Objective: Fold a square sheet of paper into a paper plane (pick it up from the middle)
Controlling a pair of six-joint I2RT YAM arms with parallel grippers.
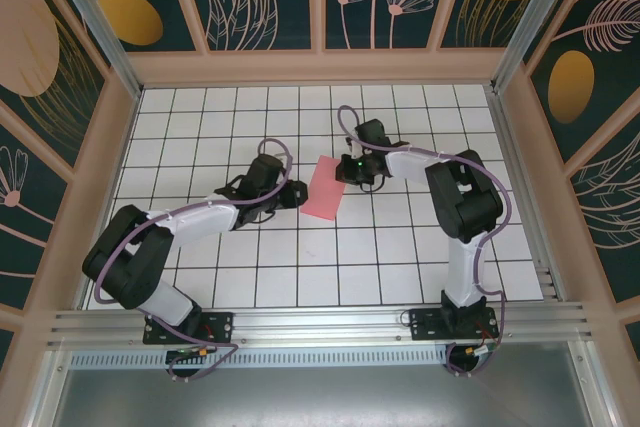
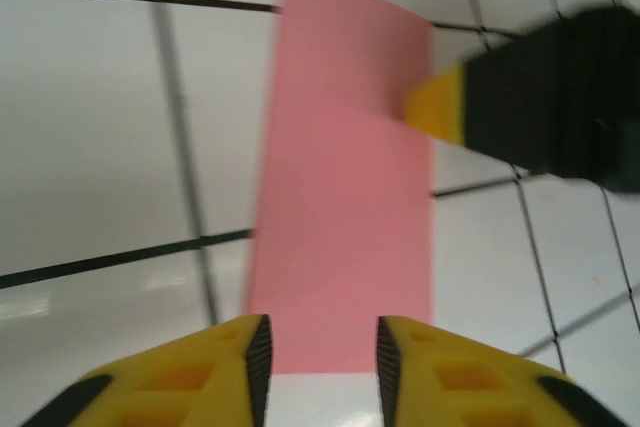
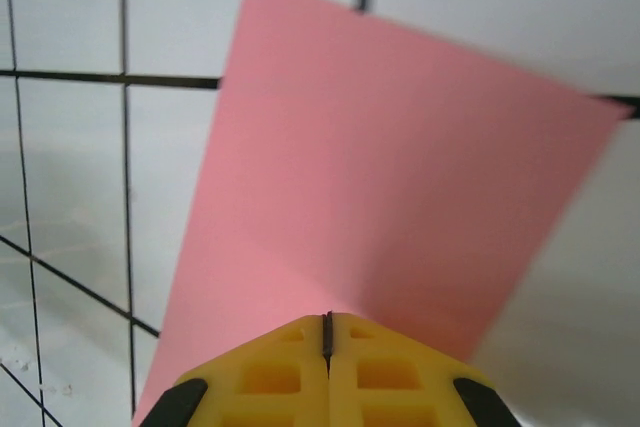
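Observation:
The square sheet of paper (image 1: 323, 188) is plain pink and shows as a narrow strip in the middle of the white grid table (image 1: 300, 267). My right gripper (image 1: 347, 169) is shut over its right edge; in the right wrist view the yellow fingers (image 3: 290, 372) meet with the paper (image 3: 380, 177) lying flat under them. My left gripper (image 1: 297, 195) is at the paper's left end. It stands open (image 2: 322, 332), and the near edge of the paper (image 2: 345, 207) lies between its fingertips, untouched. The right gripper's yellow tip (image 2: 437, 112) shows on the paper's far side. The paper plane is out of view.
Wooden side walls (image 1: 110, 177) and patterned panels enclose the table. Both arm bases (image 1: 190, 327) are bolted to the metal rail at the near edge. Purple cables run along both arms.

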